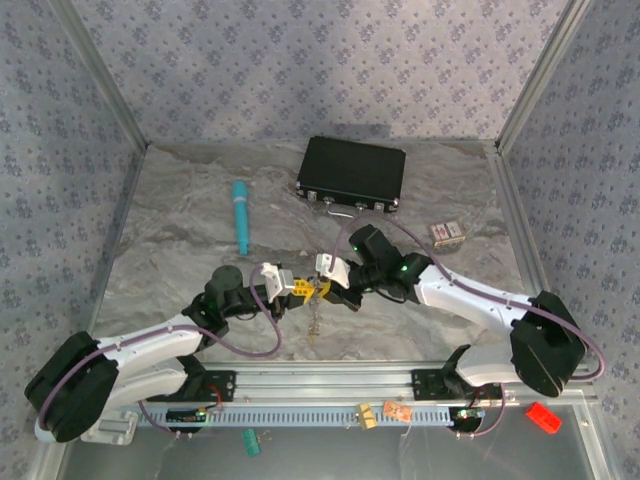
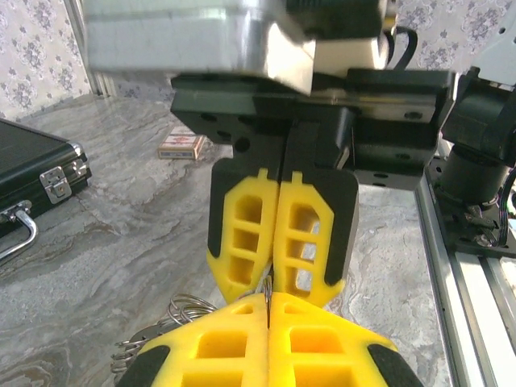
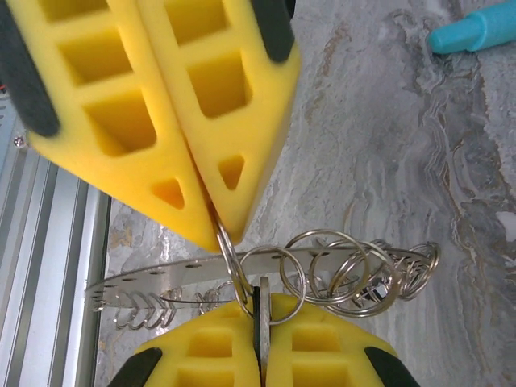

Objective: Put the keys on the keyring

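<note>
Left gripper (image 2: 268, 310) and right gripper (image 3: 262, 302) meet tip to tip above the near half of the table (image 1: 180, 250), both clamped shut. The left pinches a wire loop of the keyring (image 3: 161, 278), apparently steadying it while the right nips a flat grey sliver (image 3: 263, 294), perhaps a key, at that loop. Farther back lie a teal pen (image 1: 240, 215) and, by the far edge, a black case (image 1: 352, 172).
</note>
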{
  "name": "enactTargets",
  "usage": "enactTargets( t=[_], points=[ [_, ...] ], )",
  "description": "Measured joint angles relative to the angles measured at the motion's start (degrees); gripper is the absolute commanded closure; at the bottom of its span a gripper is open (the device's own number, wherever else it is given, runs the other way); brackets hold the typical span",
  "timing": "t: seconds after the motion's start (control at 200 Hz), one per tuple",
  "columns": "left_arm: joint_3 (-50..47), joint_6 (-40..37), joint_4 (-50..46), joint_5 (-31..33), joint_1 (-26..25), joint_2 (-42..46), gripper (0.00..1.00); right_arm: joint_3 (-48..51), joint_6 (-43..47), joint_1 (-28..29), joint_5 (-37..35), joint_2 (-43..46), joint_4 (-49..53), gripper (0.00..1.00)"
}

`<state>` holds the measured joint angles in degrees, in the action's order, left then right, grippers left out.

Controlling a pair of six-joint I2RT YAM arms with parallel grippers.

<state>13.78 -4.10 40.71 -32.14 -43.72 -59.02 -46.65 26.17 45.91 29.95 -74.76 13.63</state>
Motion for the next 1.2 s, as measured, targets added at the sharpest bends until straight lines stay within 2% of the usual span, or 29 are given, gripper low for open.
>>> enactTargets(
  t=[0.55,1.199],
  points=[
    [2.21,-1.49,-2.08,-0.17,0.0,-1.66,1.0,0.0,2.45,0.0,-6.08,5.99,3.21,1.0],
    [2.21,-1.46,-3.52,-0.22,0.0,-1.68,1.0,-0.87,3.69,2.45,-9.25,0.35,5.18,1.0]
  ],
)
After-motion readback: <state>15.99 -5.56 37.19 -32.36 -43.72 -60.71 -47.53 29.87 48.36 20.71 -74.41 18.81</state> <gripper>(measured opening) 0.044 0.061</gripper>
